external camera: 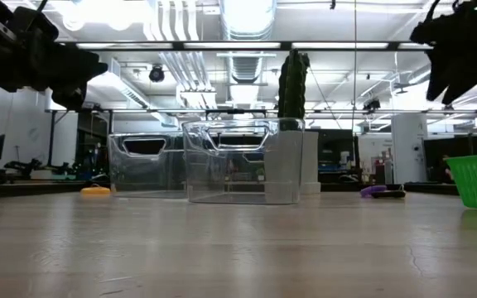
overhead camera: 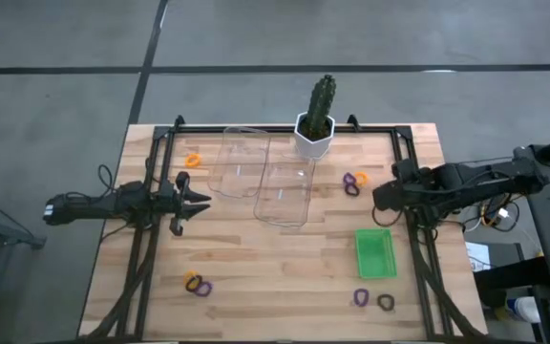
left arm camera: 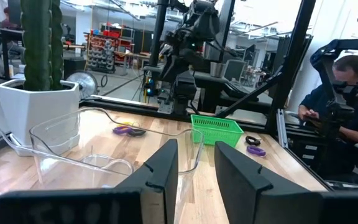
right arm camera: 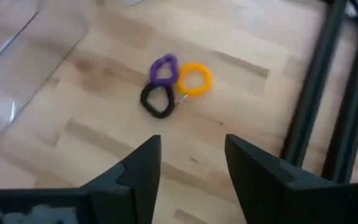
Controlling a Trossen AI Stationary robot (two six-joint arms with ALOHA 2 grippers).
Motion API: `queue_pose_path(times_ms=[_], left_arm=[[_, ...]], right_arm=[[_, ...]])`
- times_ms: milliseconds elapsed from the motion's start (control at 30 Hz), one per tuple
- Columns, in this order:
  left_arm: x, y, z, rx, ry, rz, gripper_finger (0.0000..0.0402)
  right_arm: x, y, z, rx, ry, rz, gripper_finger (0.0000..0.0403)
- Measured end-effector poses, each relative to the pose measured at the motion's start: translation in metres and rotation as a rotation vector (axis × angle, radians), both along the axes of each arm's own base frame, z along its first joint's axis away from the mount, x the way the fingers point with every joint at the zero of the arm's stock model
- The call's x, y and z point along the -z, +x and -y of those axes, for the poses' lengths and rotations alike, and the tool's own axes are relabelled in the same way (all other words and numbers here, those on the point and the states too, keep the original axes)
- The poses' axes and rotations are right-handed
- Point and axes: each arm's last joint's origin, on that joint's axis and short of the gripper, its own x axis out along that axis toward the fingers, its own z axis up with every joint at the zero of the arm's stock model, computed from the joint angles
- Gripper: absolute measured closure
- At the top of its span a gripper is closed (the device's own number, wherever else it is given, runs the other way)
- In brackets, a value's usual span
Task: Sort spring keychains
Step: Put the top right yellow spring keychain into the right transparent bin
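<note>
The spring keychains lie loose on the wooden table (overhead camera: 285, 277). A purple (right arm camera: 164, 68), an orange (right arm camera: 194, 79) and a black one (right arm camera: 157, 99) lie bunched at the far right (overhead camera: 354, 182). A single orange one (overhead camera: 193, 161) lies far left. Another bunch (overhead camera: 197, 284) lies near left. A purple (overhead camera: 361, 298) and a black one (overhead camera: 386, 302) lie near right. My right gripper (right arm camera: 191, 168) hangs open above the far-right bunch, tipped down at it, touching nothing. My left gripper (left arm camera: 197, 177) waits level at the left side (overhead camera: 194, 203), open and empty.
Two clear bins (overhead camera: 240, 161) (overhead camera: 285, 191) stand in the middle of the table. A cactus in a white pot (overhead camera: 315, 124) stands at the far edge. A green basket (overhead camera: 374, 252) stands at the near right. A person (left arm camera: 340, 81) sits beyond the table's right side.
</note>
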Motion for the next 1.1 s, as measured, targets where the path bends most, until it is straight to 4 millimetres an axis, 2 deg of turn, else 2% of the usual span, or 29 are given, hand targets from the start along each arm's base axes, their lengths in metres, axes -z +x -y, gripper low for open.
queue_pose_path(times_ms=[167,333,567,700,833,1100], left_arm=[[0.0,0.0,0.0,0.0,-0.001,0.0,0.0303],[0.0,0.0,0.0,0.0,-0.001,0.0,0.0303],[0.0,0.0,0.0,0.0,-0.007,0.0,0.0303],[0.0,0.0,0.0,0.0,-0.007,0.001,0.0303],[0.0,0.0,0.0,0.0,-0.007,0.0,0.0303],[0.0,0.0,0.0,0.001,-0.007,0.0,0.0303]], right_arm=[[0.006,0.006,0.017,0.167,0.076,0.058,0.0206],[0.021,0.024,0.045,0.165,0.113,0.092,0.0204],[0.045,0.027,0.095,0.288,0.251,-0.037,0.0204],[0.065,0.031,0.116,0.301,0.343,-0.082,0.0204],[0.083,0.043,0.128,0.281,0.393,-0.065,0.0204],[0.112,0.055,0.138,0.295,0.446,-0.148,0.0204]])
